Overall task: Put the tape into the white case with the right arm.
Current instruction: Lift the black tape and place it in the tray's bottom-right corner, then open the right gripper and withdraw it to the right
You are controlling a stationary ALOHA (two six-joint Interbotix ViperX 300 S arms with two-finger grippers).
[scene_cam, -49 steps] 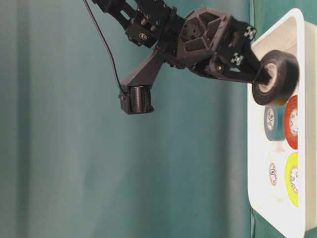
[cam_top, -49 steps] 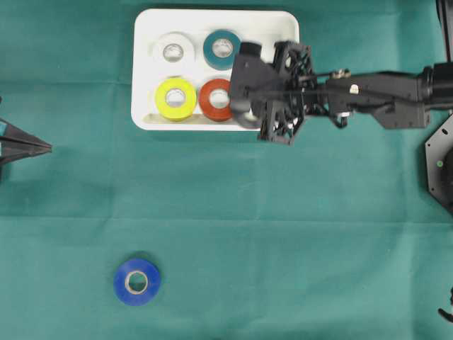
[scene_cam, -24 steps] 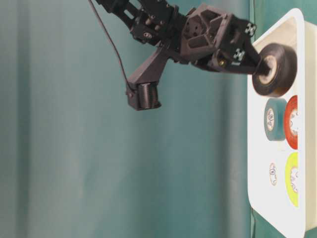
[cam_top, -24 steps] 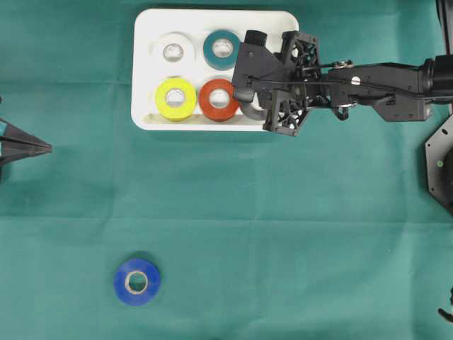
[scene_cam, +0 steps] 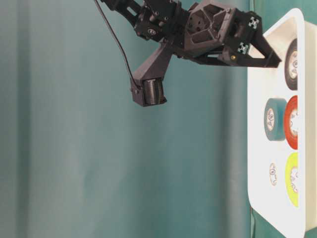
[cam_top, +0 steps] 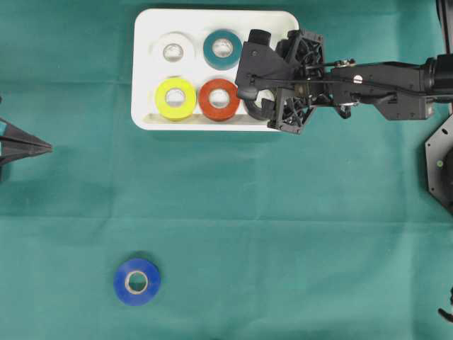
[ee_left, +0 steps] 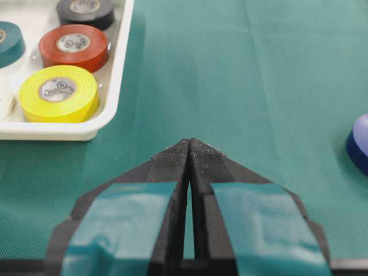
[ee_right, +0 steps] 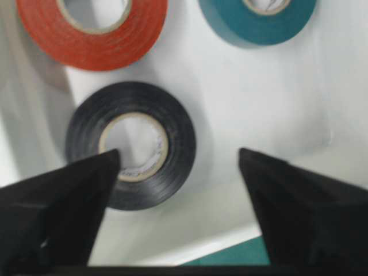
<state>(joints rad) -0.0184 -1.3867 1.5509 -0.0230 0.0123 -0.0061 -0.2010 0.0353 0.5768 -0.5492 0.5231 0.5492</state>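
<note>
The white case [cam_top: 212, 21] lies at the top of the green cloth. In it a black tape roll [ee_right: 178, 132] lies flat beside the red roll [cam_top: 219, 98]. My right gripper [ee_right: 178, 152] hovers just above it, open, both fingers clear of the roll and nothing between them. From table level the black roll [scene_cam: 291, 57] rests inside the case past the fingertips [scene_cam: 277, 62]. A blue tape roll [cam_top: 136, 281] lies alone on the cloth at the lower left. At the left edge my left gripper [ee_left: 190, 144] is shut and empty.
The case also holds a white roll [cam_top: 174, 51], a teal roll [cam_top: 222, 48] and a yellow roll [cam_top: 175, 98]. The right arm [cam_top: 382, 88] reaches in from the right edge. Green cloth [cam_top: 283, 234] covers the whole table.
The right gripper held the black roll above the case, moved slightly over it, then opened. The roll now lies flat in the case. The left gripper has not moved.
</note>
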